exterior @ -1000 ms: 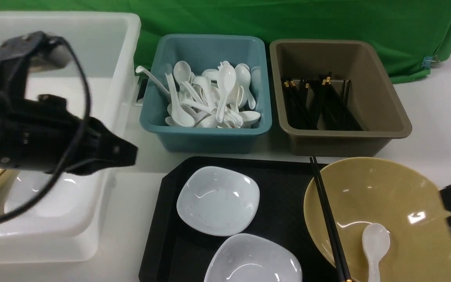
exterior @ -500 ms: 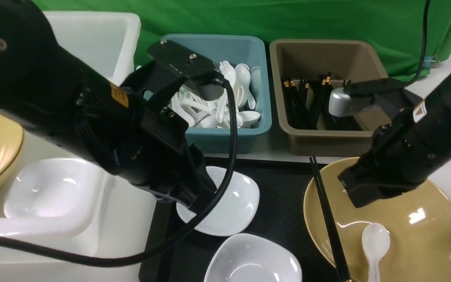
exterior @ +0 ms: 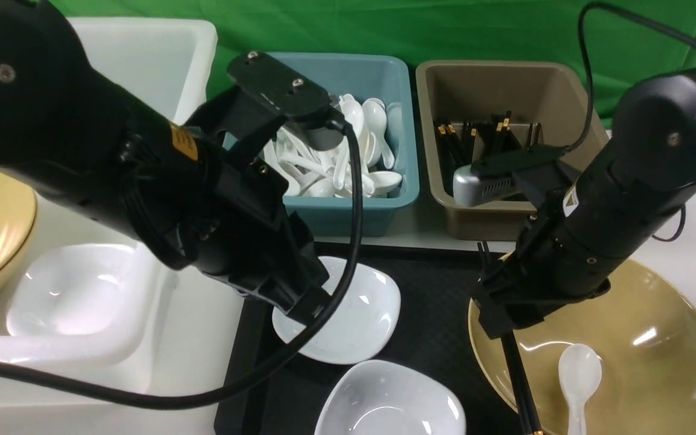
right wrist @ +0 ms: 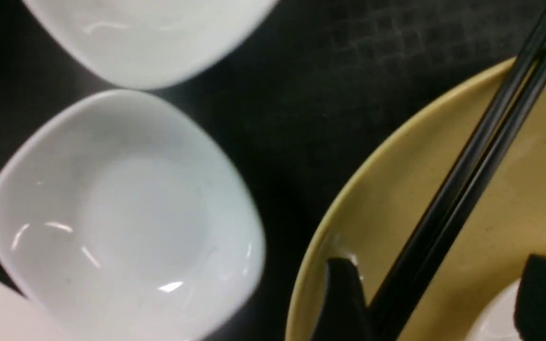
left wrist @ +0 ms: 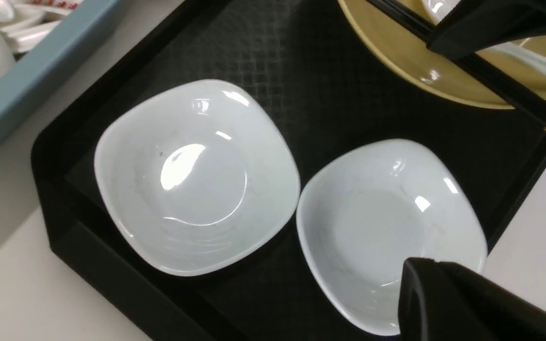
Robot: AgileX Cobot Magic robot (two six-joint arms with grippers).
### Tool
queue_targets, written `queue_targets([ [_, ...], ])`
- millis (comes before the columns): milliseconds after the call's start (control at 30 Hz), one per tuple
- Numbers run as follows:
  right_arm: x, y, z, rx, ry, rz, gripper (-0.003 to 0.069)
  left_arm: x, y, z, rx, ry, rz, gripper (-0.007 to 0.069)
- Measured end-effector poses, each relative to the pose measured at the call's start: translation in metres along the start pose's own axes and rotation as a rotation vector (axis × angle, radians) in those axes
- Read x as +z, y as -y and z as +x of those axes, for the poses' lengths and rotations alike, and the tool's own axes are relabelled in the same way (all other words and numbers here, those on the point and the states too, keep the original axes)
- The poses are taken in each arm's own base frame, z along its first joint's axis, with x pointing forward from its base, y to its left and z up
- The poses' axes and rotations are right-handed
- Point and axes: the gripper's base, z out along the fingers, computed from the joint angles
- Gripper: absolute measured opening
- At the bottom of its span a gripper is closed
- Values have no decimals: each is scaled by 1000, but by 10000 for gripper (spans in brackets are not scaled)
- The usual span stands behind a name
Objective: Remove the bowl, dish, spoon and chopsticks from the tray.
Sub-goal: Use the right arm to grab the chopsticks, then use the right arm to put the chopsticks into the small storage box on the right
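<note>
The right gripper [right wrist: 443, 303] stands part open over the left rim of the bowl [right wrist: 420, 156], which sits at the right end of the tray [right wrist: 301, 94]. The chopsticks [right wrist: 472, 180] lie across that rim and pass between the fingers [right wrist: 344, 298], close against one and well clear of the other, while the spoon [exterior: 579, 371] rests inside the bowl. The left gripper [exterior: 315, 308] hangs closed and empty over the white dishes [exterior: 348, 320].
</note>
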Motion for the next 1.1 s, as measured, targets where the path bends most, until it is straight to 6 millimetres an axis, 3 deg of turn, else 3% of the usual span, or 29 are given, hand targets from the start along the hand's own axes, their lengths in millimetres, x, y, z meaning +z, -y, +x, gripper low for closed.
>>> queue_targets([
  [267,33,4,-4,7,-74,23,429,0,-1,0,9,-4,-11,-18],
  [367,36,5,-5,9,-83,23,315,0,-1,0,9,0,-13,-18],
  [433,36,5,-5,1,-84,21,160,0,-1,0,11,-1,-14,-18],
  [500,36,5,-4,-14,-92,26,74,0,-1,0,11,-2,-15,-18],
  [667,33,5,-3,-31,-93,32,76,0,-2,0,13,-2,-18,-18],
  [800,10,8,-8,-30,-19,27,76,0,-3,-3,16,28,-33,-18],
  [933,-26,19,-30,-12,118,25,76,-1,-6,-11,17,119,-70,-18],
  [967,-26,20,-30,-8,120,26,76,-1,-6,-11,17,126,-72,-18],
  [1100,-68,44,-70,26,348,52,76,-6,-12,-32,-24,361,-136,-18],
])
